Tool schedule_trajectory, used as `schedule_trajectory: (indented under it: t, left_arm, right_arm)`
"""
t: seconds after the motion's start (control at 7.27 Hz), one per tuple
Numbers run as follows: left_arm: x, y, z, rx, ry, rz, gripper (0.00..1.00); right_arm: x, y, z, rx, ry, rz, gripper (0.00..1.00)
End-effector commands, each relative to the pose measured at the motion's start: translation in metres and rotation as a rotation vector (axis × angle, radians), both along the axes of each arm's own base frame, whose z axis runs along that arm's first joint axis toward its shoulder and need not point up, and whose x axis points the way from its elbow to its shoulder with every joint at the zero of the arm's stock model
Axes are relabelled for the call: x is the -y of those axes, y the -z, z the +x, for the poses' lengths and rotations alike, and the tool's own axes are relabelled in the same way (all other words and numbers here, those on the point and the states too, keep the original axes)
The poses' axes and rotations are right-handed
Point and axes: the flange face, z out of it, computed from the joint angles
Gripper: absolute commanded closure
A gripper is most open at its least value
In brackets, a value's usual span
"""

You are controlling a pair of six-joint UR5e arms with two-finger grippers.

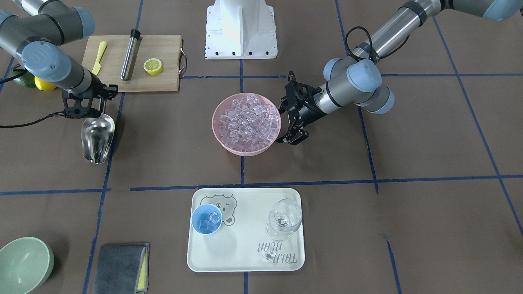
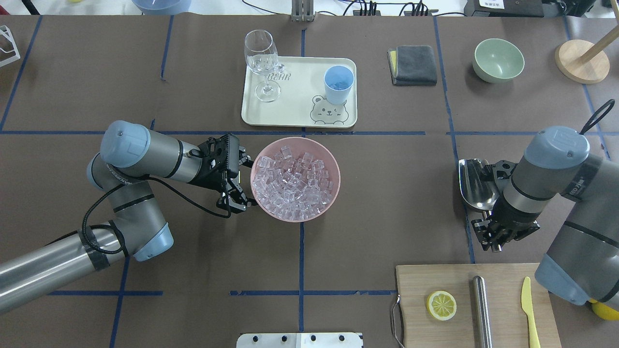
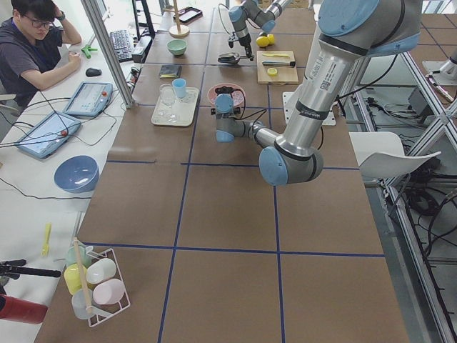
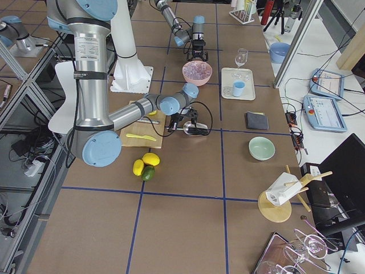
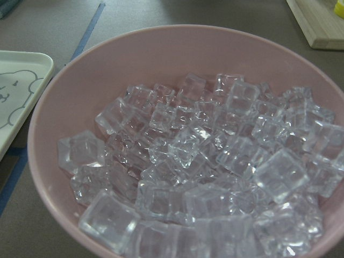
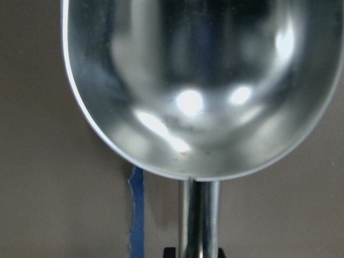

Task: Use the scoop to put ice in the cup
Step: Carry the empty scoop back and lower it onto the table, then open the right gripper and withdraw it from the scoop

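The ice [image 1: 247, 120] fills a pink bowl [image 1: 245, 151] at the table's middle, and it also fills the left wrist view [image 5: 204, 177]. My left gripper [image 2: 240, 180] is open, its fingers spread beside the bowl's left rim. My right gripper [image 2: 488, 217] is opening around the handle of the steel scoop [image 2: 476, 186], far to the right of the bowl. The scoop's trough [image 6: 199, 80] is empty and low over the table. The light-blue cup [image 1: 206, 219] stands on a cream tray [image 1: 245, 261] and holds a few cubes.
A stemmed glass [image 1: 284, 218] and a loose cube [image 1: 268, 256] are on the tray. A cutting board [image 2: 488, 333] with a lemon slice [image 2: 441, 305], steel cylinder [image 2: 481, 309] and yellow knife [image 2: 529, 309] lies near my right arm. A green bowl [image 2: 499, 59] and grey cloth [image 2: 412, 65] sit beyond.
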Motion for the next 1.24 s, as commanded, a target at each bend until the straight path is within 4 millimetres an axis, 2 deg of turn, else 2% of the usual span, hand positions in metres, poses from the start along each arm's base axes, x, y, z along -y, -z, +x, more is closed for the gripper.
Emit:
schedule_trajectory:
  t: [0.0,0.28,0.41,0.55,0.69,0.83,1.1]
  left_arm:
    - [0.000,0.001,0.000,-0.001,-0.001,0.001,0.00]
    - [0.001,0.003,0.000,-0.004,0.001,0.003,0.00]
    - [0.002,0.003,0.000,-0.004,0.004,0.003,0.00]
    - [0.001,0.005,-0.001,-0.008,0.002,0.005,0.00]
    - [0.003,0.004,-0.003,-0.005,0.007,0.005,0.00]
    - [0.004,0.003,-0.004,-0.004,0.008,0.004,0.00]
    - [0.006,0.001,-0.006,-0.001,0.011,0.003,0.00]
  right_arm:
    - [0.006,0.007,0.001,0.010,-0.012,0.009,0.00]
    - [0.039,0.034,0.028,0.019,-0.106,0.100,0.00]
    - [0.062,0.058,0.043,0.002,-0.178,0.208,0.00]
    - [0.085,0.068,0.065,-0.002,-0.228,0.257,0.00]
    - [0.110,0.070,0.099,0.006,-0.217,0.328,0.00]
    - [0.134,0.058,0.142,0.004,-0.163,0.417,0.00]
    - [0.168,0.010,0.239,-0.004,-0.094,0.469,0.00]
